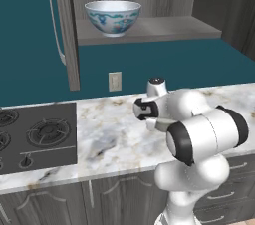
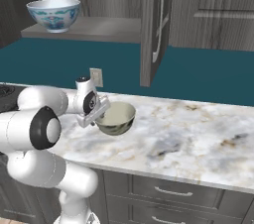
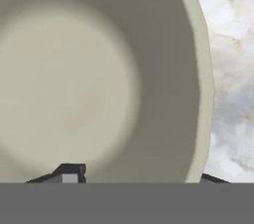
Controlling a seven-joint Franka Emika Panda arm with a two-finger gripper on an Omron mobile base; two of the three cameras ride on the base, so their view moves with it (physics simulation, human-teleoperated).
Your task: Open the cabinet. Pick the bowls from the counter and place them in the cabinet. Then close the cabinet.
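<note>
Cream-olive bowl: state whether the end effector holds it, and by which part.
Cannot be told for sure. The end effector straddles the cream-olive bowl's rim wall, one tip inside, one outside, but a firm hold is not evident.

In the hand view the cream-olive bowl (image 3: 99, 69) was cut off by the top, left and bottom edges, and its inside was blurred. In the left base view that bowl was hidden behind the arm, and the gripper's fingers could not be made out. The cooktop (image 1: 35, 137) was cropped by the left edge, and the open cabinet (image 1: 149, 30) by the top edge.
</note>
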